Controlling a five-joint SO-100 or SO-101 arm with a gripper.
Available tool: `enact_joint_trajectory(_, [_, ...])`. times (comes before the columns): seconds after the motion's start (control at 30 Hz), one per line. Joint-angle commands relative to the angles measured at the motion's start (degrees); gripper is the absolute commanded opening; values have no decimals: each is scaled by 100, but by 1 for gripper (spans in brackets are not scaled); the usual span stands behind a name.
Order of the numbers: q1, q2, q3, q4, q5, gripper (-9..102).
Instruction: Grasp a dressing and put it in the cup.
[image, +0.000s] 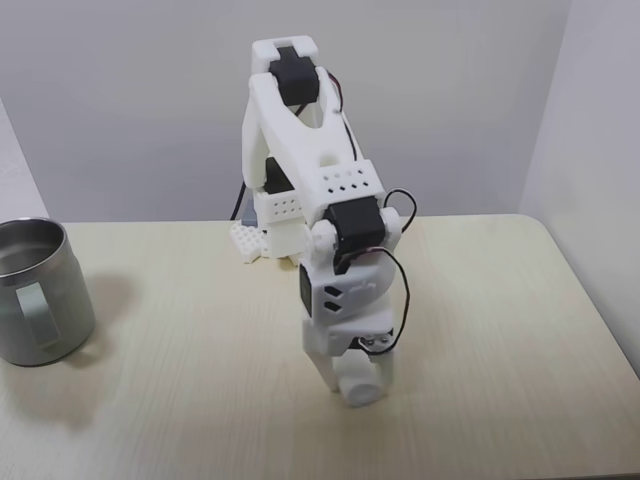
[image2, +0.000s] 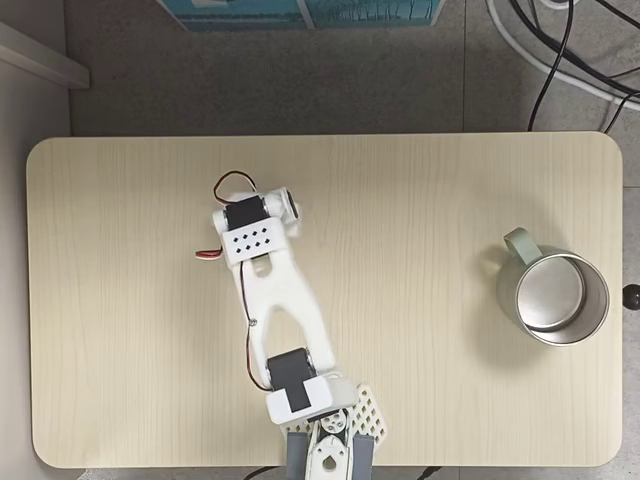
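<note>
The dressing (image: 362, 386), a small white roll, lies on the wooden table at the tip of the downward-pointing white gripper (image: 355, 378). The fingers stand close on either side of the roll and seem shut on it, with the roll at table height. From above, the gripper (image2: 276, 207) sits left of the table's middle, with the arm covering the roll. The cup (image: 58, 310), a squat steel mug with a loop handle, stands far to the left in this fixed view. From above the cup (image2: 603, 292) is near the right edge, open side up and empty.
The arm's base (image2: 325, 440) is clamped at the table's near edge as seen from above. A wide stretch of bare tabletop (image2: 420, 260) lies between gripper and cup. Cables (image2: 560, 60) and a blue box (image2: 300, 10) are on the floor beyond the table.
</note>
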Motion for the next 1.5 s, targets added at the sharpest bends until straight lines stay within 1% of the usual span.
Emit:
enact_joint_trajectory(0.0, [-44, -105, -79, -35, 123, 0])
enact_joint_trajectory(0.2, [-149, -809, -448, -70, 431, 0])
enact_joint_trajectory(0.3, [-141, -1679, -554, 237, 694, 0])
enact_joint_trajectory(0.47, [53, -3410, -387, 1169, 1266, 0])
enact_joint_trajectory(0.63, [369, -4834, 176, 2566, 1547, 0])
enact_joint_trajectory(0.7, [598, -5344, 378, 2944, 1652, 0])
enact_joint_trajectory(0.8, [1143, -5792, 712, 3252, 2013, 0])
enact_joint_trajectory(0.9, [1995, -5862, 1107, 3401, 2654, 0])
enact_joint_trajectory(1.1, [3973, -5880, 1723, 3287, 4122, 0])
enact_joint_trajectory(1.23, [5168, -5388, 2276, 3313, 5036, 0])
enact_joint_trajectory(1.33, [5801, -4913, 2575, 3313, 5440, 0])
enact_joint_trajectory(1.47, [6328, -4500, 2540, 3094, 5616, 0])
